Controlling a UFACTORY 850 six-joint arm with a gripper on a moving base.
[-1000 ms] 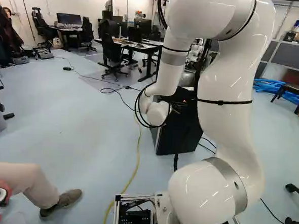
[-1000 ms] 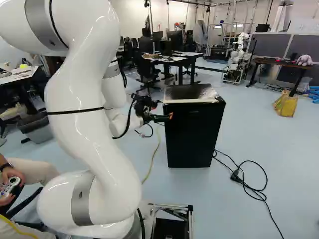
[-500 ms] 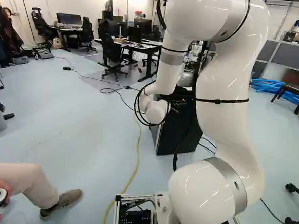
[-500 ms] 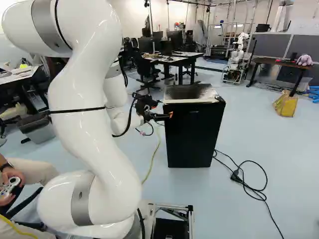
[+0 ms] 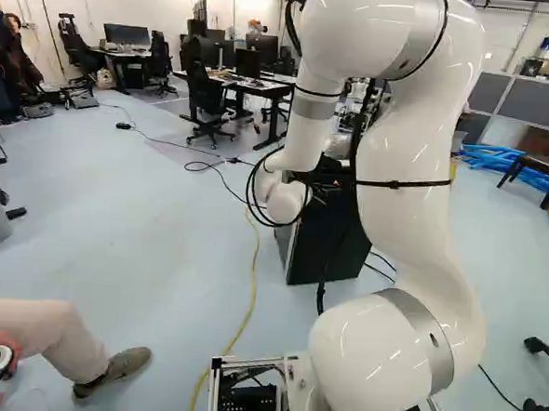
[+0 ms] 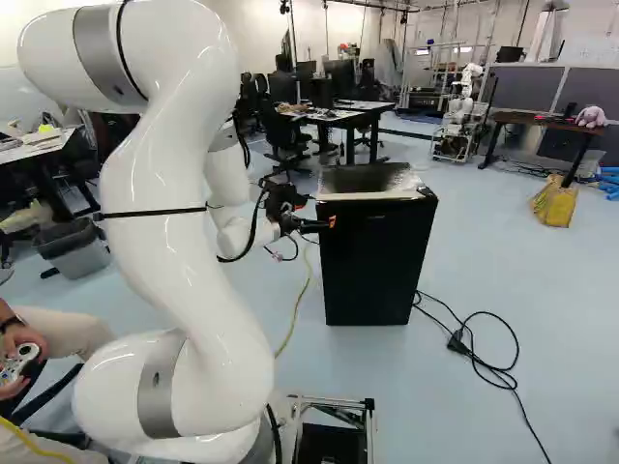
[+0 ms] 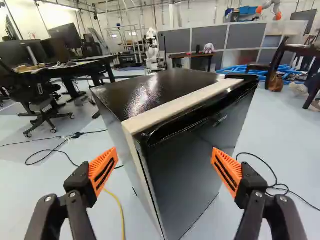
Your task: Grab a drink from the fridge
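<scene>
The gripper (image 6: 330, 223) is level with the upper part of the black fridge (image 6: 375, 261), at its left side in the right base view. In the wrist view the gripper (image 7: 164, 168) stands wide open, with nothing held between its orange pads. The fridge (image 7: 197, 172) is ahead, its near upright edge showing between the two fingers. Its door looks closed, with a pale strip along the top and side and a dark recess under the top edge. Whether a finger touches the fridge cannot be told. No drink is visible.
A black cable (image 6: 474, 353) lies on the floor beside the fridge, a yellow one (image 5: 251, 288) on its other side. Desks and chairs (image 6: 290, 140) stand behind. Another robot (image 6: 461, 111) is farther back. A seated person's leg (image 5: 61, 337) is at the left.
The arm's upper joint has shifted left in the left base view and right in the right base view. The gripper has barely moved beside the fridge. The base has stayed put.
</scene>
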